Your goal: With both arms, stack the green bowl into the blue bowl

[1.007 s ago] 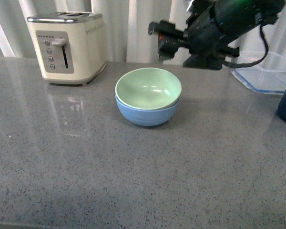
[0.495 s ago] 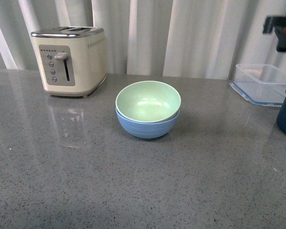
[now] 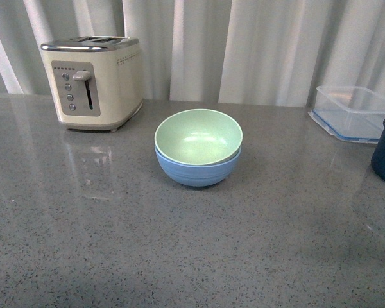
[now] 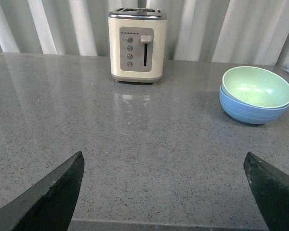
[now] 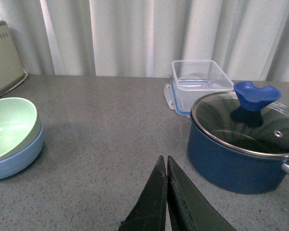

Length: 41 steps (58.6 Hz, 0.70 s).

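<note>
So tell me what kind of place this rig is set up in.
Probably a kitchen counter, or a mock-up of one: a grey speckled countertop carries a cream toaster, a navy pot with a glass lid, and stacked bowls. Pale curtains hang behind.

My front camera shows none of my body. From the left wrist I see only the two fingers of my left gripper (image 4: pixel 164 197): flat, dark, matte wedges with a faint greenish-black cast, tapering to blunt points, their edges slightly nicked and scuffed. From the right wrist, my right gripper (image 5: pixel 166 166) shows as two slim black blades with straight inner edges and pointed tips. No cables, screws or labels show on either one.
</note>
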Each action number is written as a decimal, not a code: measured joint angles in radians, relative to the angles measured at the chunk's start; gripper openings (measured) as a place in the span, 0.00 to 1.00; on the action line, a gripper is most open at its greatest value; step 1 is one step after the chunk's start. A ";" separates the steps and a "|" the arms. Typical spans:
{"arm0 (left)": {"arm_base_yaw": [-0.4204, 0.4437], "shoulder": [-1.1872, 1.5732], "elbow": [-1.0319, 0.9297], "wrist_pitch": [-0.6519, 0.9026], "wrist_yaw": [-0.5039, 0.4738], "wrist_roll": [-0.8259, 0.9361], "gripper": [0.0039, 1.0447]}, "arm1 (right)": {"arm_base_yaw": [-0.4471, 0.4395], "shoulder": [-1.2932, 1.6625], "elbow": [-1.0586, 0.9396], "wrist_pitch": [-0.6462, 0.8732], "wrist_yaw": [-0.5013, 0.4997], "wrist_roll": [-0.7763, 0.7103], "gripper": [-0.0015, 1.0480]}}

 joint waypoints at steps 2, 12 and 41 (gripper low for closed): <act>0.000 0.000 0.000 0.000 0.000 0.000 0.94 | -0.004 -0.018 -0.014 -0.003 -0.004 0.000 0.01; 0.000 0.000 0.000 0.000 0.000 0.000 0.94 | -0.072 -0.126 -0.089 -0.040 -0.067 0.000 0.01; 0.000 0.000 0.000 0.000 0.000 0.000 0.94 | -0.073 -0.396 -0.229 -0.170 -0.072 0.000 0.01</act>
